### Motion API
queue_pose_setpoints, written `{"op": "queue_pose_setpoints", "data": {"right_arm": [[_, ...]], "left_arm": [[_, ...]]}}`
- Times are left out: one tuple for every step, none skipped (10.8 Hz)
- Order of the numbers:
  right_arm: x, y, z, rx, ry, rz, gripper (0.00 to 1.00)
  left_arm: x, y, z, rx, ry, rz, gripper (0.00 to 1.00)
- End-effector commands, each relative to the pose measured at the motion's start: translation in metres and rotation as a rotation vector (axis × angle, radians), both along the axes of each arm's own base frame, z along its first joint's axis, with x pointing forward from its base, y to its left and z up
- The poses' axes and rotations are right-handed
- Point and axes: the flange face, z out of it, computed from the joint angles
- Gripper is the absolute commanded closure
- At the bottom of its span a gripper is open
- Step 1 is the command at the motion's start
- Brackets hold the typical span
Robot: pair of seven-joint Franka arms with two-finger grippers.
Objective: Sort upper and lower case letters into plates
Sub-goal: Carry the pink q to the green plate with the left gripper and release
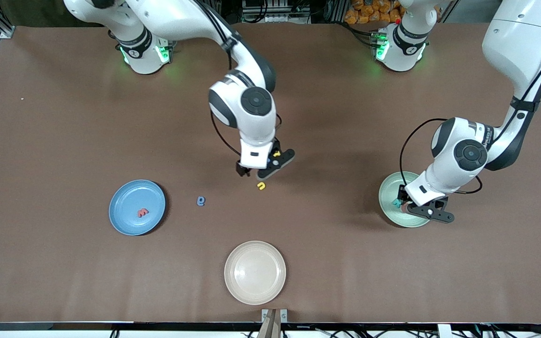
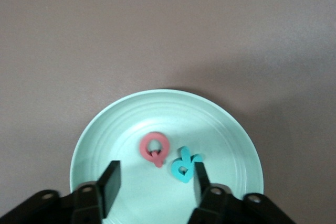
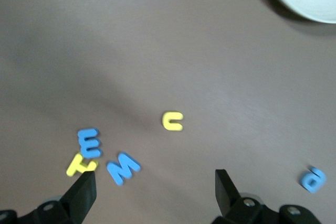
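Note:
The pale green plate (image 1: 388, 188) lies at the left arm's end of the table. In it are a red letter (image 2: 155, 148) and a teal letter (image 2: 184, 166). My left gripper (image 2: 155, 182) hangs open just over this plate (image 2: 105, 135), and the teal letter (image 1: 396, 203) lies below one finger (image 2: 200, 181). The blue plate (image 1: 129, 197) holds one red letter (image 1: 142, 212). My right gripper (image 1: 251, 174) is open over the loose letters mid-table: a yellow c (image 3: 172, 121), a blue E (image 3: 89, 142), a yellow T (image 3: 80, 165) and a blue M (image 3: 122, 168).
A cream plate (image 1: 255, 272) sits nearest the front camera, with nothing in it. A small blue letter (image 1: 200, 201) lies alone between the blue plate and the yellow c (image 1: 261, 186).

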Motion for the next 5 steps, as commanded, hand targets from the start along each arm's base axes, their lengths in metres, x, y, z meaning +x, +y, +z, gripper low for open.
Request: {"op": "queue_pose_setpoints", "data": {"right_arm": [[-0.007, 0.025, -0.002, 0.013, -0.019, 0.029, 0.00], [-0.012, 0.034, -0.012, 0.014, -0.019, 0.034, 0.00], [-0.019, 0.043, -0.020, 0.015, -0.020, 0.009, 0.00], [-0.022, 0.051, -0.028, 0.043, -0.040, 0.000, 0.00], [-0.026, 0.057, -0.039, 0.062, -0.053, 0.006, 0.00]], "left_arm": [[0.013, -0.002, 0.035, 0.048, 0.032, -0.011, 0.00], [0.020, -0.013, 0.056, 0.064, 0.054, -0.016, 0.00], [0.023, -0.020, 0.070, 0.064, 0.066, -0.014, 0.00], [0.026, -0.019, 0.081, 0.061, 0.078, -0.002, 0.00], [0.028, -0.018, 0.096, 0.064, 0.089, 0.009, 0.00]]}}
